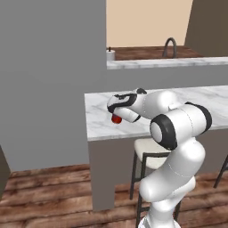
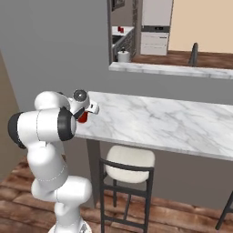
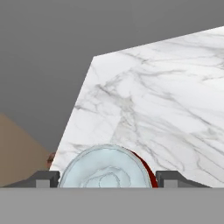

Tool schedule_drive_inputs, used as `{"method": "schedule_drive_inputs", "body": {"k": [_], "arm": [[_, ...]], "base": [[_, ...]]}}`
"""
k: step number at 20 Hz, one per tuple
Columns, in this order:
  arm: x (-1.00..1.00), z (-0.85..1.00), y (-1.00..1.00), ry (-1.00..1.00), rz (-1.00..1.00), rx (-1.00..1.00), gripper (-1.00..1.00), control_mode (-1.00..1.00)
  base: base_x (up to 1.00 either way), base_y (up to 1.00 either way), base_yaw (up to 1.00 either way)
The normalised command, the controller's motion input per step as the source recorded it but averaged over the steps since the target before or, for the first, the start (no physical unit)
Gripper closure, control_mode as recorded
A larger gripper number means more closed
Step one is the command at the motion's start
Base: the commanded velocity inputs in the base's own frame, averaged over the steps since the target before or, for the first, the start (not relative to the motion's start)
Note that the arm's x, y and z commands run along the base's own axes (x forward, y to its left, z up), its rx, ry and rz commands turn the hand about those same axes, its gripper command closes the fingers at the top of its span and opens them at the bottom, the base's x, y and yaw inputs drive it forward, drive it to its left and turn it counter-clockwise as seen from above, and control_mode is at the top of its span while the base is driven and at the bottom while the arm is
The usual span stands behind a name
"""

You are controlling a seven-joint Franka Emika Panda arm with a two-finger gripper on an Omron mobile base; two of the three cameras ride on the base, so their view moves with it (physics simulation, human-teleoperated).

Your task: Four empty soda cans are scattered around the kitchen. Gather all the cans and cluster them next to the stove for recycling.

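One soda can [image 3: 105,168] sits clamped in the claw [image 3: 106,178] above the worktop [image 2: 154,120]; gathering seems well under way.

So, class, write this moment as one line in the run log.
stage: pick up | gripper: shut on soda can | place: above marble counter, left end | stool: under counter

1 small red soda can with a silvery top [image 3: 105,170] in the gripper above the white-grey marble counter [image 2: 150,120]; 2 dark-framed, cream-seated stools [image 2: 129,164] under that counter; 1 curved dark faucet [image 1: 169,46] beyond it
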Motion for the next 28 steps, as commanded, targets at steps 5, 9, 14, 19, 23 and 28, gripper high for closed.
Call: {"method": "schedule_drive_inputs", "body": {"k": [5,9,14,19,23,28], "arm": [[0.0,0.0,0.0,0.0,0.0,0.0,1.0,1.0],[0.0,0.0,0.0,0.0,0.0,0.0,1.0,1.0],[0.0,0.0,0.0,0.0,0.0,0.0,1.0,1.0],[0.0,0.0,0.0,0.0,0.0,0.0,1.0,1.0],[0.0,0.0,0.0,0.0,0.0,0.0,1.0,1.0],[0.0,0.0,0.0,0.0,0.0,0.0,1.0,1.0]], "base": [[-0.01,-0.19,0.02],[0.0,-0.42,0.0],[0.0,-0.51,0.0],[0.0,-0.43,-0.02],[0.0,-0.41,-0.02],[0.0,-0.41,-0.03]]}}
